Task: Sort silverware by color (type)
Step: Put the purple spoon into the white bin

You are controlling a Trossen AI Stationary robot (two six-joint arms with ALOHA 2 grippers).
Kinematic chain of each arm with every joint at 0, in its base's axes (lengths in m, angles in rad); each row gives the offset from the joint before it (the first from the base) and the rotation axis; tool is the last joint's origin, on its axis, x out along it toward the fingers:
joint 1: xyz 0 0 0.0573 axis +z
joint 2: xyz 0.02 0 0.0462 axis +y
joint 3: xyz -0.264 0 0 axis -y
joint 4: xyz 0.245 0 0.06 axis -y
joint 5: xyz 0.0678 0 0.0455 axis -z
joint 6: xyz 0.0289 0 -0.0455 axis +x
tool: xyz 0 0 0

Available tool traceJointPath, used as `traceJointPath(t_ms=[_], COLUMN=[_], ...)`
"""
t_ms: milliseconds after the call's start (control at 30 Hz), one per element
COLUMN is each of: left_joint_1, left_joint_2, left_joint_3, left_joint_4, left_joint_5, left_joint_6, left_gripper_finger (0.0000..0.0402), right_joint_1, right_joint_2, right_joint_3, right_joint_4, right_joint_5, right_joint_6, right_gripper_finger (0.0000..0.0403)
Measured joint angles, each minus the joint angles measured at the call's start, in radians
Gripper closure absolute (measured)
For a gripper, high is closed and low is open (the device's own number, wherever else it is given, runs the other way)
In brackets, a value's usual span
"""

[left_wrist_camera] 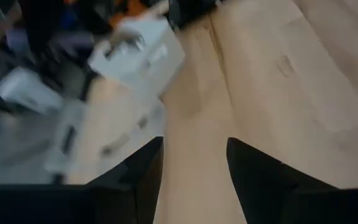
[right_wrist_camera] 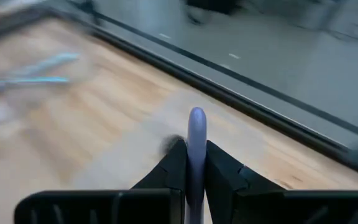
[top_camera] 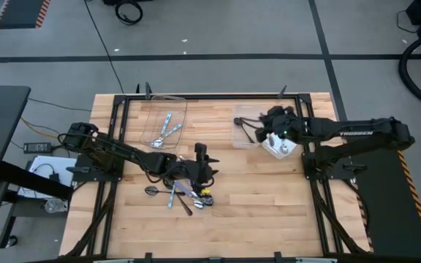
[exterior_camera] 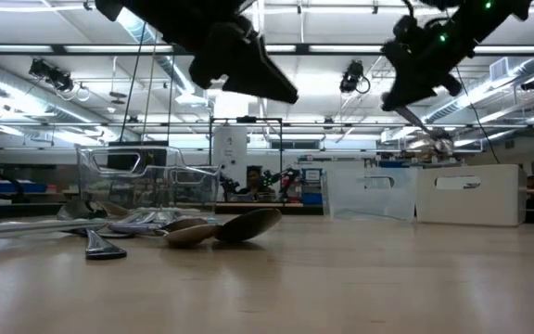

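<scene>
A pile of silverware (top_camera: 179, 193) lies on the wooden table near its front middle, dark spoons mixed with blue-handled ones; the low view shows it as (exterior_camera: 221, 227). My left gripper (top_camera: 209, 166) hovers open just above and right of the pile, with only bare table between its fingers (left_wrist_camera: 194, 143). My right gripper (top_camera: 258, 124) hangs over the right clear container (top_camera: 248, 131), shut on a spoon with a light-blue handle (right_wrist_camera: 196, 134). The left clear container (top_camera: 165, 130) has two blue-handled spoons (top_camera: 168, 126) lying on its floor. My right gripper pinches the spoon's light-blue handle (right_wrist_camera: 196, 155) between its two fingers. The fingers lie along the handle, whose rounded end (right_wrist_camera: 197, 117) sticks out past the fingertips. The spoon is lifted clear of the table, and a shiny part (exterior_camera: 431, 141) shows below the gripper in the low view.
A white box (top_camera: 280, 144) stands beside the right container, under the right arm. The black frame rails (top_camera: 196, 98) run along the table's far edge and sides. Bare wood (top_camera: 262, 197) lies right of the pile.
</scene>
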Motion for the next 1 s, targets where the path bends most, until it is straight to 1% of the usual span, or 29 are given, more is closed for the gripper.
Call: traceJointPath(t_ms=[100, 200, 267, 400, 533, 667, 800, 933, 1000], left_joint_1=[0.000, 0.000, 0.000, 0.000, 0.002, 0.002, -0.012, -0.039, -0.048], left_joint_2=[0.000, 0.000, 0.000, 0.000, 0.000, -0.001, -0.002, -0.010, -0.012], left_joint_3=[0.000, -0.004, -0.030, -0.102, -0.149, -0.157, -0.157, -0.157, -0.157], left_joint_4=[-0.081, -0.108, -0.076, 0.017, 0.060, 0.057, 0.050, 0.008, -0.025], left_joint_5=[0.061, 0.105, 0.129, 0.171, 0.177, 0.177, 0.177, 0.177, 0.179], left_joint_6=[-0.084, -0.113, -0.126, -0.127, -0.137, -0.162, -0.187, -0.187, -0.189], left_gripper_finger=[0.0218, 0.0218, 0.0218, 0.0219, 0.0219, 0.0219, 0.0219, 0.0219, 0.0219], right_joint_1=[-0.059, -0.111, -0.140, -0.170, -0.204, -0.244, -0.301, -0.342, -0.352], right_joint_2=[-0.001, 0.013, 0.025, 0.060, 0.101, 0.159, 0.223, 0.288, 0.317], right_joint_3=[0.000, 0.000, 0.000, 0.000, 0.000, 0.000, 0.000, 0.000, 0.000], right_joint_4=[-0.091, -0.128, -0.169, -0.284, -0.367, -0.400, -0.435, -0.468, -0.472], right_joint_5=[0.020, 0.002, -0.018, -0.005, -0.053, -0.073, -0.148, -0.160, -0.166], right_joint_6=[0.049, 0.093, 0.131, 0.256, 0.389, 0.457, 0.499, 0.529, 0.519], right_gripper_finger=[0.0359, 0.0359, 0.0359, 0.0359, 0.0359, 0.0359, 0.0359, 0.0356, 0.0351])
